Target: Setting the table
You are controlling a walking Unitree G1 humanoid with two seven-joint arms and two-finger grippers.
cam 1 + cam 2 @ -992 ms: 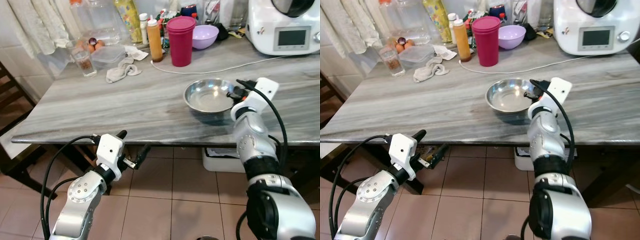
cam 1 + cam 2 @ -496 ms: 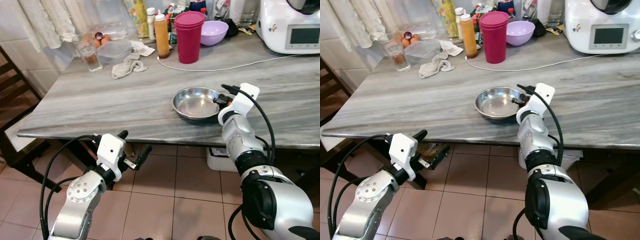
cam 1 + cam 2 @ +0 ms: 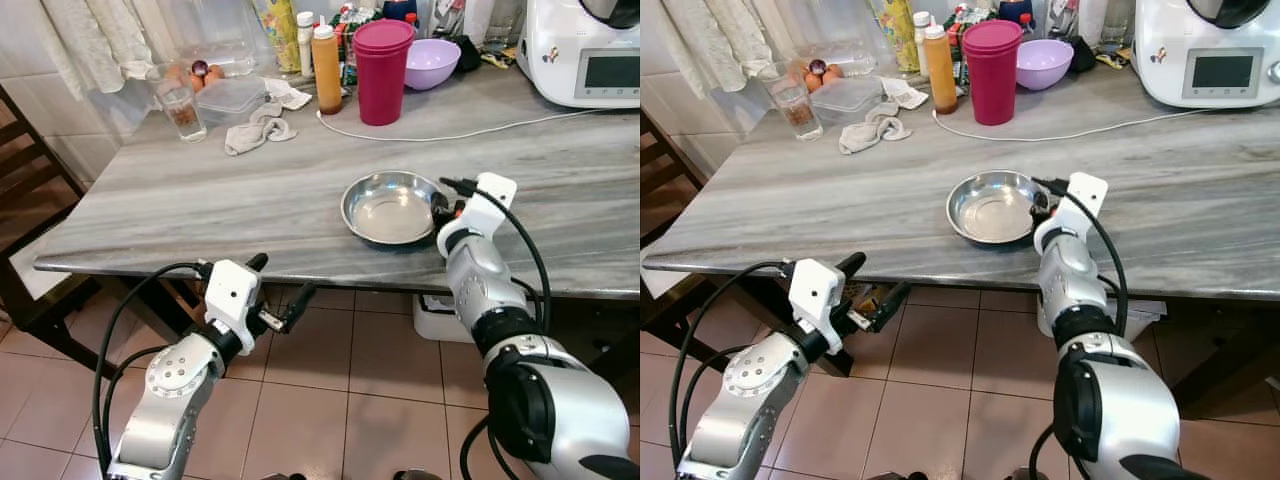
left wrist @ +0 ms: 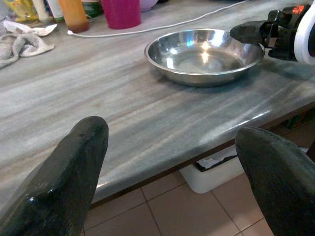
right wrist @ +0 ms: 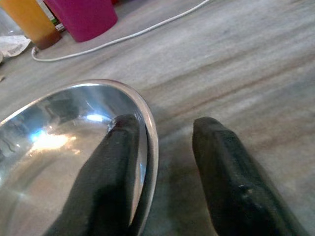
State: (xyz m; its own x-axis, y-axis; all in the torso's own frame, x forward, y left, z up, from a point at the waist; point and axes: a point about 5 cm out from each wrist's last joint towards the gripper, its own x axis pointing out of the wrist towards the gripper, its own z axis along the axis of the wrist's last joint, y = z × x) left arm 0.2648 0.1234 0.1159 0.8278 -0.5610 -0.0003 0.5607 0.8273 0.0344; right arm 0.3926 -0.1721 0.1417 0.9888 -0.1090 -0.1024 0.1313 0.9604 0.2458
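The right wrist view is showing what the head views cannot: the right gripper (image 5: 162, 147) is straddling the rim of the steel bowl (image 3: 392, 207), with one black finger (image 5: 115, 162) inside the bowl against its wall and the other resting on the grey worktop (image 3: 200, 200) just outside it. The jaws are parted around the rim, a gap showing on the outer side, and not clamped on it. From the head, the right arm is reaching in from the worktop's near edge, its black fingers covering the bowl's right rim.

The left wrist view is looking across the worktop from in front of its near edge, the two wide-apart fingers (image 4: 59, 182) of the left gripper (image 3: 280, 300) framing the bowl and the right gripper's dark fingertips beyond. The left gripper is hanging open in front of the worktop's edge, above the tiled floor (image 3: 380, 380), holding nothing.

The bowl is sitting upright near the worktop's front edge, shallow, round, polished and empty, with bright glints inside. Behind it a white cable (image 3: 450, 130) is trailing across the worktop. Further back are standing a magenta lidded tumbler (image 3: 384, 68), an orange sauce bottle (image 3: 326, 68), a lilac bowl (image 3: 433, 62), a white kitchen appliance with a screen (image 3: 590, 55), a crumpled cloth (image 3: 260, 132), a clear plastic box (image 3: 232, 98) and a drinking glass (image 3: 183, 106).
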